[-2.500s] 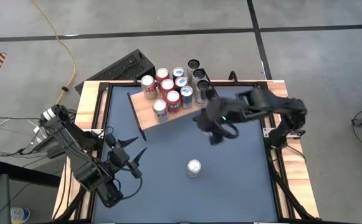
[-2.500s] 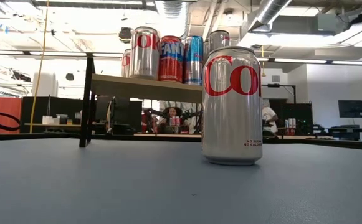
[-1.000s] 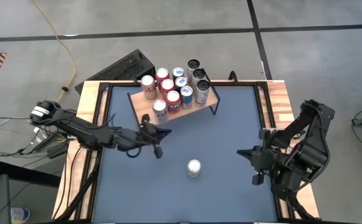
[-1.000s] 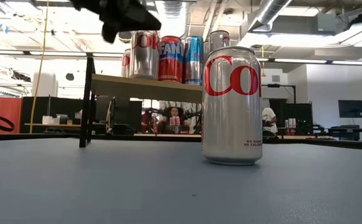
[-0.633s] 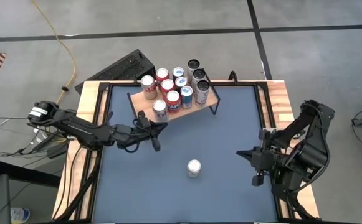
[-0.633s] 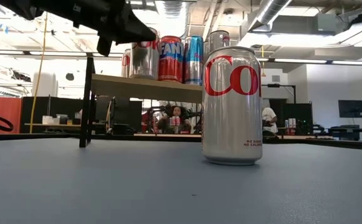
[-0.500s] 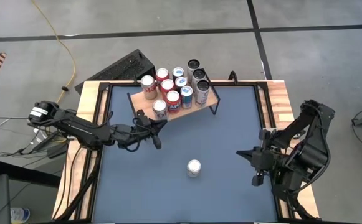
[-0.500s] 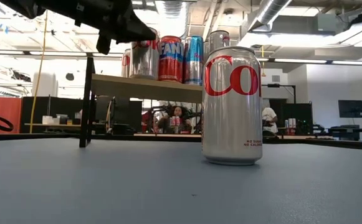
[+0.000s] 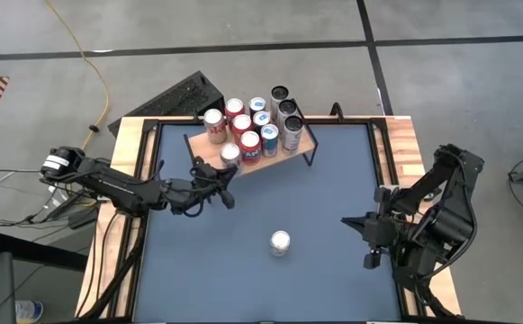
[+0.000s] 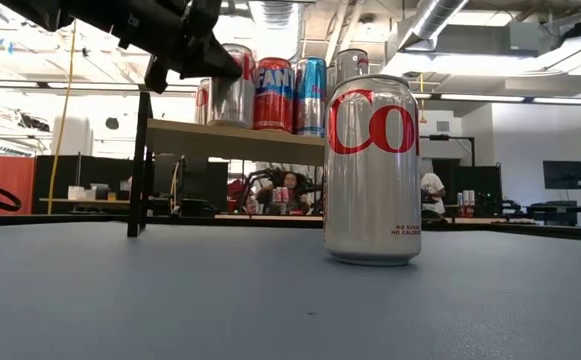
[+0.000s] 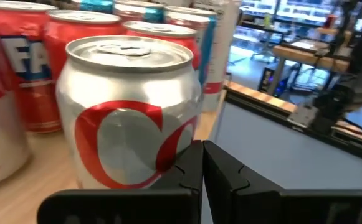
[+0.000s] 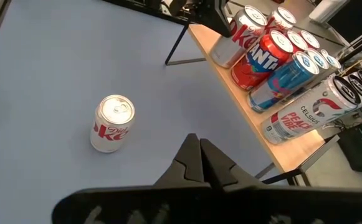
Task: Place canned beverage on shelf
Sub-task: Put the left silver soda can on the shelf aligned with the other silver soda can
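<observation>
A silver canned beverage with red letters (image 9: 280,242) stands upright on its base on the blue-grey table, near the middle (image 10: 372,170) (image 12: 112,123). The shelf (image 9: 209,165), a wooden board on thin black legs, stands at the far side and carries several cans. My left gripper (image 9: 229,173) is shut and level at the shelf's near-left corner, right before a silver can (image 11: 131,118) that stands on the board. My right gripper (image 9: 347,221) is shut and hangs above the table's right part, clear of everything. My left gripper's shut fingertips (image 11: 196,152) stand level at the lower side wall of the silver can (image 11: 174,146) on the shelf's near-left corner. Whether they touch it I cannot tell. The can stands upright on the board.
Red, blue, white and dark-topped cans (image 9: 261,121) crowd the shelf's board. A black flat object (image 9: 166,101) lies beyond the table's far-left corner. Wooden rims (image 9: 403,153) edge the table. Open table surface lies around the lone can.
My left gripper has gone toward the table's far edge, up to the shelf's near-left corner and the silver can there, turning as it went, and has sunk slightly. It has closed. The cans stand as before.
</observation>
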